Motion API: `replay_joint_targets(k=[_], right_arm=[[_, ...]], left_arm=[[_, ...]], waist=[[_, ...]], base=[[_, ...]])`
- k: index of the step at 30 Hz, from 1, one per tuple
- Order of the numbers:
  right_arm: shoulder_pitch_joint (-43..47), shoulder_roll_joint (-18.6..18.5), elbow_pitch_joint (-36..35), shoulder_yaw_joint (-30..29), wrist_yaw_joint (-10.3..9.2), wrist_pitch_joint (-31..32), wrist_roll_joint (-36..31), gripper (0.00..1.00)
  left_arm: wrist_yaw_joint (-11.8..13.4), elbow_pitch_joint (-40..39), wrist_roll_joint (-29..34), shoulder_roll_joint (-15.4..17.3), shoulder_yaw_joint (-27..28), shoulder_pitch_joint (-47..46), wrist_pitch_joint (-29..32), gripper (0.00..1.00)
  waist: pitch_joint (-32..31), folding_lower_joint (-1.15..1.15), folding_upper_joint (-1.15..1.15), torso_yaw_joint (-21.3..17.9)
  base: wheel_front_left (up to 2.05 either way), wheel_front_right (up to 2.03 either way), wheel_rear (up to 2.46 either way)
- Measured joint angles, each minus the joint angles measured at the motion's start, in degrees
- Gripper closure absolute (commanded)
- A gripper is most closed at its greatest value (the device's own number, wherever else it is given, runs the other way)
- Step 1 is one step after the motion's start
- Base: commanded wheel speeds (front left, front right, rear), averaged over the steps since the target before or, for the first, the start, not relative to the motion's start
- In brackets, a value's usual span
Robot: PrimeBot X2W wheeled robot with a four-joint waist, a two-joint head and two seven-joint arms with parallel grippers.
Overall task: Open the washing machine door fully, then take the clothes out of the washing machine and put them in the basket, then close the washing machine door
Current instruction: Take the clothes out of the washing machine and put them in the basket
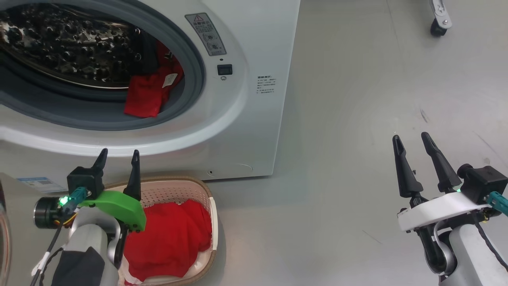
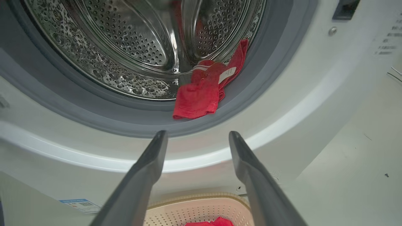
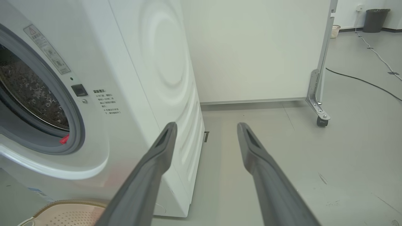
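The white washing machine (image 1: 254, 47) stands with its mouth uncovered. A red piece of the clothes (image 1: 149, 93) hangs over the grey gasket at the drum's lower right, also seen from the left wrist (image 2: 198, 95). More red clothes (image 1: 170, 238) lie in the cream basket (image 1: 198, 188) on the floor in front of the machine. My left gripper (image 1: 119, 155) is open and empty, above the basket's near-left side, fingers pointing at the machine. My right gripper (image 1: 410, 139) is open and empty over bare floor to the right. A sliver of the washing machine door (image 1: 3, 238) shows at the far left edge.
Grey floor (image 1: 357, 119) spreads to the right of the machine. A white partition panel on a castor (image 3: 322, 121) stands behind it. A cable (image 3: 361, 80) runs along the floor, with a dark bin (image 3: 375, 20) far back.
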Motion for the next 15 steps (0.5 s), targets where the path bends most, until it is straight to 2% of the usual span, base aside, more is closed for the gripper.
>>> replay_joint_targets(k=[15], right_arm=[[2.6, 0.5, -1.5, -0.3, 0.0, 0.0, -0.3, 0.0]], left_arm=[[-0.5, -12.2, 0.0, -0.1, -0.8, 6.6, 0.0, 0.0]], waist=[[-5.3, 0.0, 0.0, 2.9]], base=[[0.0, 0.0, 0.0]])
